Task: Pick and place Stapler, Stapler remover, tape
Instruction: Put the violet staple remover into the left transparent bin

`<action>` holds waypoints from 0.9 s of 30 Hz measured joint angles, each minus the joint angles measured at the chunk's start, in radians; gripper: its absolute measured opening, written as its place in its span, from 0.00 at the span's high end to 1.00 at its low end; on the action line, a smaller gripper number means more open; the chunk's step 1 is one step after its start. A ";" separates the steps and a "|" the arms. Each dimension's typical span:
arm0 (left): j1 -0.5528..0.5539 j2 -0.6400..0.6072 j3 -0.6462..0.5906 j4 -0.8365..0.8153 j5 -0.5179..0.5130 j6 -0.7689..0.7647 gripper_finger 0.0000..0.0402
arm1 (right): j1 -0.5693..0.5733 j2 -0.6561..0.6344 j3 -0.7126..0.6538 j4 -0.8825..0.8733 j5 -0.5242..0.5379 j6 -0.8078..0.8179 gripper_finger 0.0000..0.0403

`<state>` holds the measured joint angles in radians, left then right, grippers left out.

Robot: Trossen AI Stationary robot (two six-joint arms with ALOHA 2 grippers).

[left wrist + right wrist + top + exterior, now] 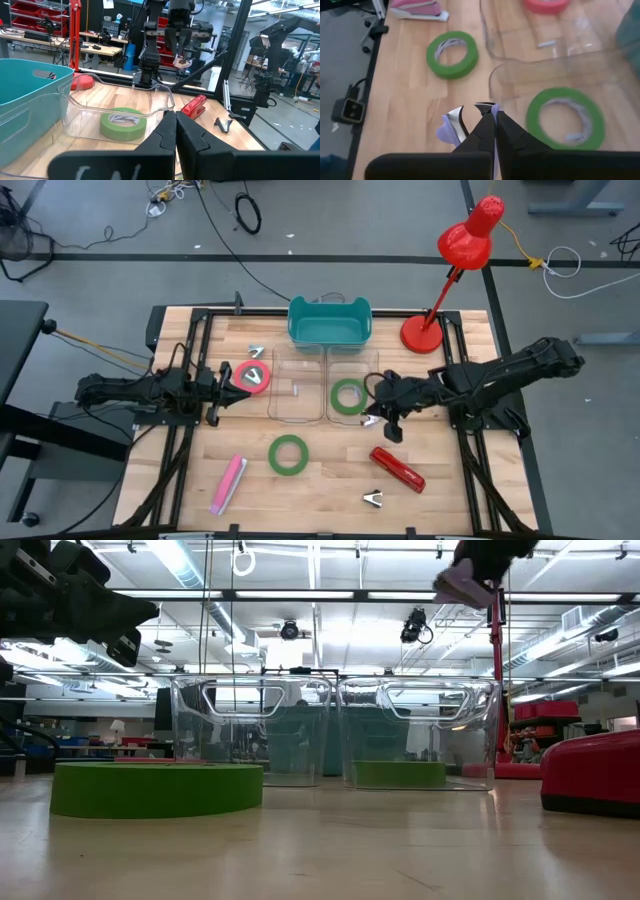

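Pincers both closed, and the right pincer [492,117] has a small lilac-and-metal staple remover [452,127] nipped between its tips, hanging just outside the right-hand clear bin [350,385], at its corner nearest the right arm. Inside that bin lies one green tape roll [348,396], flat on the floor of it, just beside the pincer with the bin wall between them (the right wrist view shows the roll close past the fingertips). A second green tape roll [288,454] sits out on the open counter [320,490], in front of the bins and well apart from both arms. Over on the other side, the left pincer [212,397] is shut on nothing and hovers right by the red-pink tape roll [252,376], which lies just outside the left clear bin [297,388]. Red stapler [398,468] lies near the front edge on the right, a pink stapler [228,484] on the left front, another staple remover [374,498] by the front edge. Between the two staplers the boards are bare around the loose green roll.
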<state>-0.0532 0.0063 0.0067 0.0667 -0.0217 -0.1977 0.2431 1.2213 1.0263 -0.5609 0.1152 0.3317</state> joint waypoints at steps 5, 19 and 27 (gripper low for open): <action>0.000 0.000 0.000 0.001 0.000 0.000 0.99 | -0.059 0.072 0.117 -0.051 -0.003 -0.112 1.00; 0.000 0.000 0.000 0.000 0.000 0.000 0.99 | -0.221 0.311 0.524 -0.149 -0.019 -0.296 1.00; 0.000 0.000 0.000 0.000 0.000 0.000 0.99 | -0.303 0.437 0.749 -0.165 -0.118 -0.325 1.00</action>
<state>-0.0534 0.0059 0.0066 0.0666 -0.0217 -0.1977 -0.0595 1.6580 1.7756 -0.7262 -0.0026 0.0067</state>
